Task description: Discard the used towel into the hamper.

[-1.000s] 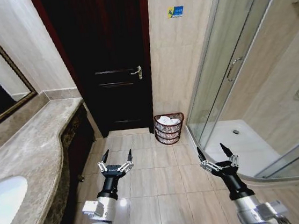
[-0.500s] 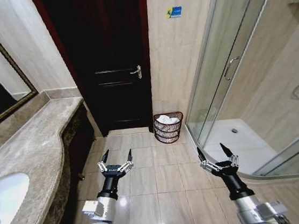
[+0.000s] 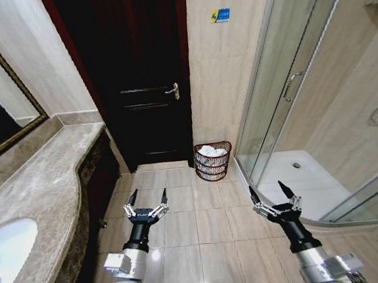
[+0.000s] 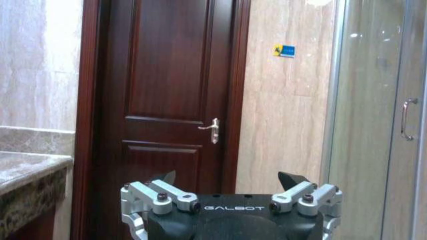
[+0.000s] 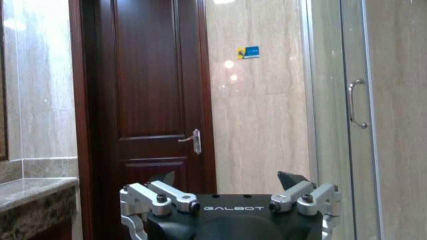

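Note:
The hamper (image 3: 214,161), a small dark reddish-brown wire basket, stands on the floor against the beige wall between the door and the shower. A white towel (image 3: 212,152) lies crumpled inside it. My left gripper (image 3: 148,198) hovers open and empty over the floor tiles, well short of the hamper and to its left. My right gripper (image 3: 271,193) is also open and empty, nearer the shower edge. In the wrist views each gripper (image 4: 227,179) (image 5: 227,178) points at the door and wall with its fingers spread.
A dark wooden door (image 3: 137,72) with a lever handle (image 3: 174,90) is shut straight ahead. A marble vanity (image 3: 41,192) with a white sink (image 3: 4,258) runs along the left. A glass shower enclosure (image 3: 308,107) stands on the right. Tiled floor (image 3: 199,229) lies between.
The head view has shifted slightly, so the camera moved a little. Both grippers keep the same open pose, and the hamper has not moved.

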Robot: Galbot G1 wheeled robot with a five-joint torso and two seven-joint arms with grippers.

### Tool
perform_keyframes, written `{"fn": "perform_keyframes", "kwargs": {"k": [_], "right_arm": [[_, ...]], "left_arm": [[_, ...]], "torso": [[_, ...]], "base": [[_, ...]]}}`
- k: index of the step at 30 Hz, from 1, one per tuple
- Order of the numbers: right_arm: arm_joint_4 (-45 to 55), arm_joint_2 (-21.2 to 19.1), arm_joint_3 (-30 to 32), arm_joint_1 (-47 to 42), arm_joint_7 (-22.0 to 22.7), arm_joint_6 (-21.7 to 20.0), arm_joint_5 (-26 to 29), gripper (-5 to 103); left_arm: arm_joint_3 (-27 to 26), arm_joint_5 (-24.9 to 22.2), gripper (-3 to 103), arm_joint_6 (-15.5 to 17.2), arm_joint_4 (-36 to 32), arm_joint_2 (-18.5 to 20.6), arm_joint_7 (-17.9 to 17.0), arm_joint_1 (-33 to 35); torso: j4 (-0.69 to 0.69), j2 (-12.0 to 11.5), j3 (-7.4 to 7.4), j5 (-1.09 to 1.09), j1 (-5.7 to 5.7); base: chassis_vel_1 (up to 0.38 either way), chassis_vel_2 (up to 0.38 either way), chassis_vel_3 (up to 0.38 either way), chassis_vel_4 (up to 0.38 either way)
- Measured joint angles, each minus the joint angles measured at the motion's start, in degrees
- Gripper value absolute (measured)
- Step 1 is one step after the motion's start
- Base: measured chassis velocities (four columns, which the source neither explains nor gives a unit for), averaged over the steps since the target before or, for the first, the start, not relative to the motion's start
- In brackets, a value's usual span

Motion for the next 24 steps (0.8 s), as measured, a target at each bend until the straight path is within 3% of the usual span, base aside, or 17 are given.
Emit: {"fn": "perform_keyframes", "kwargs": {"k": [24], "right_arm": [[0.0,0.0,0.0,0.0,0.0,0.0,0.0,100]], "left_arm": [[0.0,0.0,100,0.0,0.0,0.0,0.0,0.0]], "torso": [[0.0,0.0,0.0,0.0,0.0]], "base": [[0.0,0.0,0.0,0.0]]}}
